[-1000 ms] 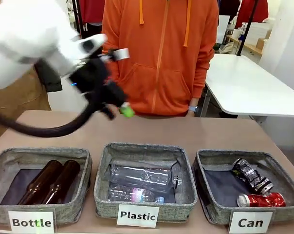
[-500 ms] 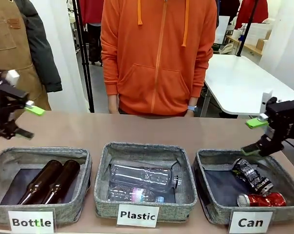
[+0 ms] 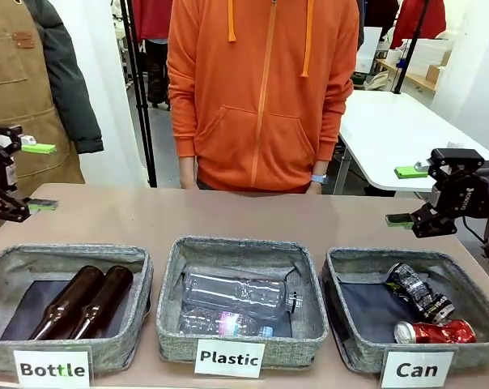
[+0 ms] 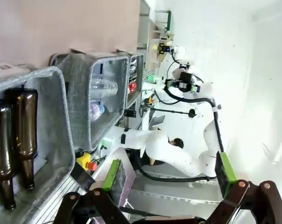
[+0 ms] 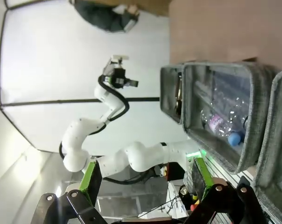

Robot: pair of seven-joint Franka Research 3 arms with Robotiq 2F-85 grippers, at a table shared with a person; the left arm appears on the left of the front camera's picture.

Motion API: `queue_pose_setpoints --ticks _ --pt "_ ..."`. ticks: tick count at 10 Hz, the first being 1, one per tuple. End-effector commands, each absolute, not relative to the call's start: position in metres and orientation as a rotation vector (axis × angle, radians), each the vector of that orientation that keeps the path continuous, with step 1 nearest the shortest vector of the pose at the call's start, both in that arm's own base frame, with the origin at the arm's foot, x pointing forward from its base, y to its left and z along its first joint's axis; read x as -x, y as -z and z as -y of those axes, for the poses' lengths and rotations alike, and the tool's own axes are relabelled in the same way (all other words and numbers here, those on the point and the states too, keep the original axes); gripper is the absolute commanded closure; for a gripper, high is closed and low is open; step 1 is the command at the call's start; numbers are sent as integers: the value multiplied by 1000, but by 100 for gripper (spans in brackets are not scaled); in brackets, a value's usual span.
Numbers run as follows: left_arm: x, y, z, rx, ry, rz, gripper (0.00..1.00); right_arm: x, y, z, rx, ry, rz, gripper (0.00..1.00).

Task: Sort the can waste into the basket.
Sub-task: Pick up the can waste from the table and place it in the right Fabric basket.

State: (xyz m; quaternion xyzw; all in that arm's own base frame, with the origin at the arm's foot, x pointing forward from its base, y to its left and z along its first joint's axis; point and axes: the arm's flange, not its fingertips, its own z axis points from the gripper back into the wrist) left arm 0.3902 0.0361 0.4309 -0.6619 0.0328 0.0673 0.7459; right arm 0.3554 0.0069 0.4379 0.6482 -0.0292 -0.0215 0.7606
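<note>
red can [image 3: 435, 331] and black can [image 3: 419, 292] both lying in the "Can" basket [image 3: 351, 344]; left gripper [image 3: 36, 177] spread wide, empty, far left; right gripper [image 3: 405, 195] spread too, above basket's far rim

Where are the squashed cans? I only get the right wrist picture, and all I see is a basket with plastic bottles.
Observer: Both are in the basket labelled Can. The red can lies at the front and the black can lies behind it.
Operator: Is my right tool holding something?
Observer: No. The right tool is open and empty, up in the air by that basket's far edge.
Operator: Is anybody reaching in?
Observer: No. The person in the orange hoodie stands at the far side with arms down, and no hand is over the table.
</note>
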Motion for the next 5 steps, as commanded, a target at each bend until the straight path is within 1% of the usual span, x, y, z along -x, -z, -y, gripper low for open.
queue_pose_setpoints --ticks 1,5 --pt "-382 -434 -39 1395 -111 -85 0 -352 -438 -9 -1406 15 44 0" --pt "-382 -434 -39 1395 -111 -85 0 -352 -438 -9 -1406 15 44 0"
